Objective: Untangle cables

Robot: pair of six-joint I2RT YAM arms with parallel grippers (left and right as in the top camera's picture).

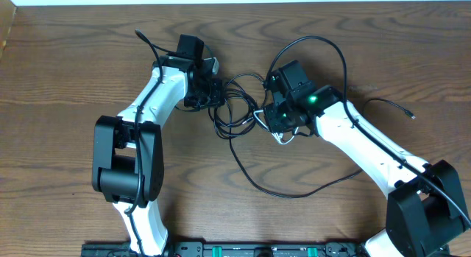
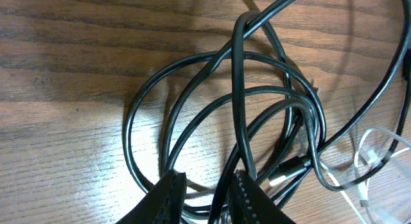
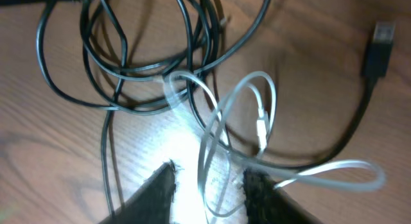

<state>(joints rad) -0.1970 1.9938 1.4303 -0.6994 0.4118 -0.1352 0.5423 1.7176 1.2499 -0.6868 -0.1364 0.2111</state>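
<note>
The cables (image 1: 235, 102) lie as one loose knot in the middle of the desk (image 1: 73, 65), directly between your two arms. A long black loop trails off toward the near edge and another arches toward the far side. In the left wrist view the black coils overlap in several rings, and one black strand (image 2: 236, 89) rides over the top of them and drops straight into the left claw (image 2: 207, 179). That claw is drawn narrow but still part open, not pinching this strand. The white cable (image 3: 262, 124) lies at the right side of the knot, its loops crossing under and over the black rings. One white run passes lengthwise through the right claw (image 3: 207, 171). That claw is spread, with bare desk showing on both sides of the cord, so it grips nothing. A black plug (image 3: 380, 41) lies free, well off to one side of it. What matters for you is that the white cord's long axis points from the right claw's gap straight ahead into the black coil, and the right arm is clearly the nearer one. I judge that closing there and drawing back along that axis, away from the left claw, would slide the white loops out. A sideways pull risks cinching them on the black rings.
</note>
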